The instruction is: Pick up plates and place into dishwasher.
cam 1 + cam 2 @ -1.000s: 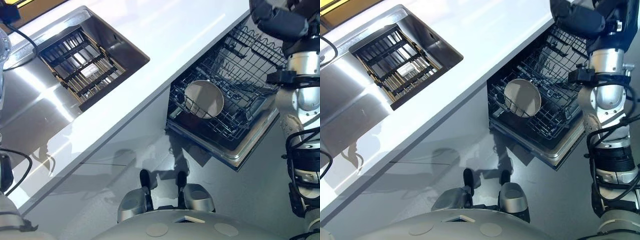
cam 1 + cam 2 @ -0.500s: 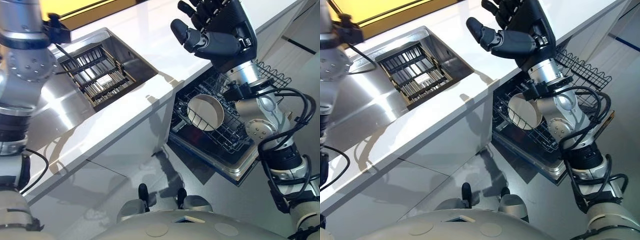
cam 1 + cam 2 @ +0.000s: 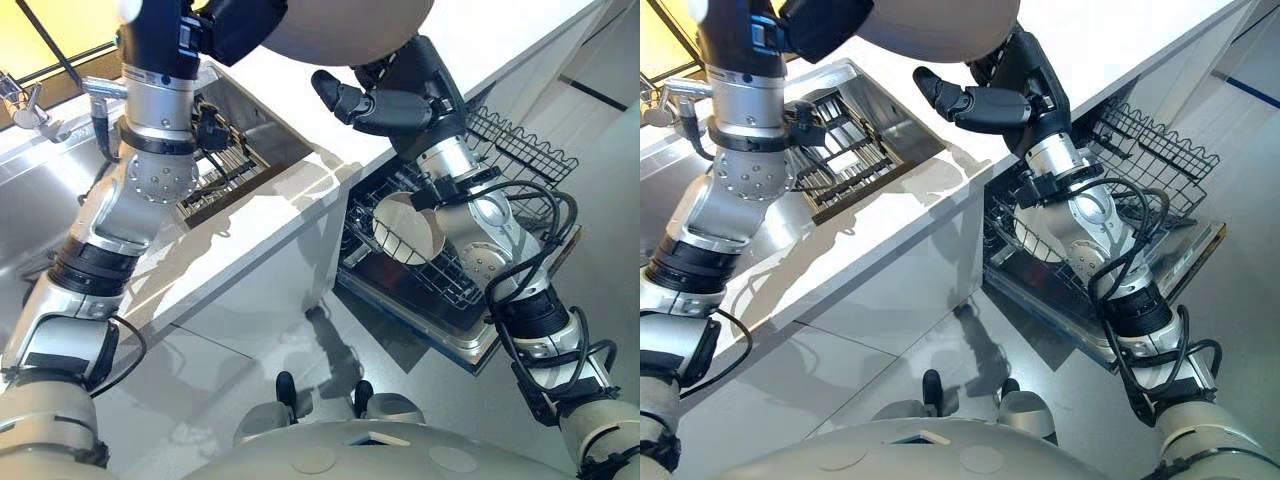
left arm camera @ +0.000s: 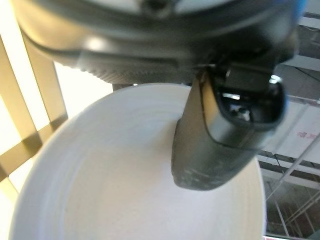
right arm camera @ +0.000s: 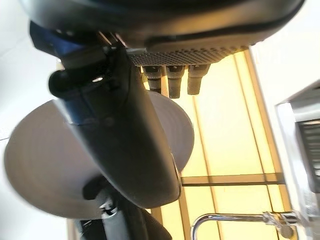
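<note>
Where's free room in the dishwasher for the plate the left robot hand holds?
Bare rack along its outer rim, away from the counter. Crowded by the counter edge: a plate already stands there.

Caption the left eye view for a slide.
Left robot hand holds a plate high, open right robot hand near it; the dishwasher rack below holds a second plate.
</note>
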`<state>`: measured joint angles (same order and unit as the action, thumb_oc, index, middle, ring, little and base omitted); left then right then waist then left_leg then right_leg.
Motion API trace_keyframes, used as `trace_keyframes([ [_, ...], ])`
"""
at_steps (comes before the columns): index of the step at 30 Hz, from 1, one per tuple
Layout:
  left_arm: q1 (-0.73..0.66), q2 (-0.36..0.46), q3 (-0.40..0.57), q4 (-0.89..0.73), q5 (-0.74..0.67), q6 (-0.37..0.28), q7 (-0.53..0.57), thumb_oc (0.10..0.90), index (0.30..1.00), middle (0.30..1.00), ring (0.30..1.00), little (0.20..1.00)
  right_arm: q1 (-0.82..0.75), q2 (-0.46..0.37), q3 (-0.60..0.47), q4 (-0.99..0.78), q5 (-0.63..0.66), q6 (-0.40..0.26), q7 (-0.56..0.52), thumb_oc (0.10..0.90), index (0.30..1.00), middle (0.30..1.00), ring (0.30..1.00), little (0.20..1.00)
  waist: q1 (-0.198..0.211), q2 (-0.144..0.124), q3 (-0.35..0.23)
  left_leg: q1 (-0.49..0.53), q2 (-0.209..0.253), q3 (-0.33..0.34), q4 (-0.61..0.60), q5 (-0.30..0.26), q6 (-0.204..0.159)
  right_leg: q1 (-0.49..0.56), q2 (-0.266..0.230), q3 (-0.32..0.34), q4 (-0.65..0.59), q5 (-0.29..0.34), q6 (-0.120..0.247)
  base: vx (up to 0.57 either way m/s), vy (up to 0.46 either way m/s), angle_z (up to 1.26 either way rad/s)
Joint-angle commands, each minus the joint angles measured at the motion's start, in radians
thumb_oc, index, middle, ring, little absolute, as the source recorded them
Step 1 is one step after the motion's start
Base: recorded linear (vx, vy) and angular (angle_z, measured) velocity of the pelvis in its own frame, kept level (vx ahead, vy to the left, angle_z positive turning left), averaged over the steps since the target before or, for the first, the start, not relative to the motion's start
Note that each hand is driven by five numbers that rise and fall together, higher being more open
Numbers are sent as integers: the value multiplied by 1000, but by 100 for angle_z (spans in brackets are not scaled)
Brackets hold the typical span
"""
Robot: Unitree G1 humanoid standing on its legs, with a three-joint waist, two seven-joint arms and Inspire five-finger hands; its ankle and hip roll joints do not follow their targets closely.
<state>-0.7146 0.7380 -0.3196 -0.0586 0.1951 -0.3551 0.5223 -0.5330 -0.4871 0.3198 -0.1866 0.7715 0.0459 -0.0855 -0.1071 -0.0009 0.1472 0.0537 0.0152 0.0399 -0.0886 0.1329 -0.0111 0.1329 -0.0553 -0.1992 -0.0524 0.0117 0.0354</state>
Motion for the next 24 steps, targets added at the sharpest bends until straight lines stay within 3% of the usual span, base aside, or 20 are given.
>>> trace_keyframes([
  [1, -30, -11, 21, 31, -40, -41, 15, 100, 300, 300, 300, 200, -162, 52, 5, 0, -36, -59, 0, 800, 900, 900, 900, 900, 7, 2, -134, 33, -18, 75, 10, -126, -34, -83, 28, 19, 114, -77, 86, 0, 0, 0],
  [12, -28, -41, -24, 26, -85, -25, -40, 100, 300, 300, 300, 200, -158, 76, 19, 29, -14, -78, 7, 800, 900, 900, 900, 900, 12, 2, -136, 37, -23, 72, 11, -131, -30, -77, 28, 19, 109, -79, 85, -1, 2, 4],
  [19, 14, -42, -18, 85, -107, 59, -67, 100, 300, 300, 300, 200, -148, 90, 9, 34, 30, -102, 26, 800, 900, 900, 900, 900, 17, 3, -136, 42, -26, 71, 10, -137, -28, -72, 30, 14, 102, -77, 85, 0, 0, 0],
  [24, 52, -12, 6, 175, -89, 74, -60, 100, 300, 300, 300, 200, -135, 91, -26, 36, 104, -105, 46, 800, 900, 900, 900, 900, 19, 3, -136, 44, -26, 72, 11, -140, -28, -72, 30, 10, 100, -76, 85, 0, 0, 0],
])
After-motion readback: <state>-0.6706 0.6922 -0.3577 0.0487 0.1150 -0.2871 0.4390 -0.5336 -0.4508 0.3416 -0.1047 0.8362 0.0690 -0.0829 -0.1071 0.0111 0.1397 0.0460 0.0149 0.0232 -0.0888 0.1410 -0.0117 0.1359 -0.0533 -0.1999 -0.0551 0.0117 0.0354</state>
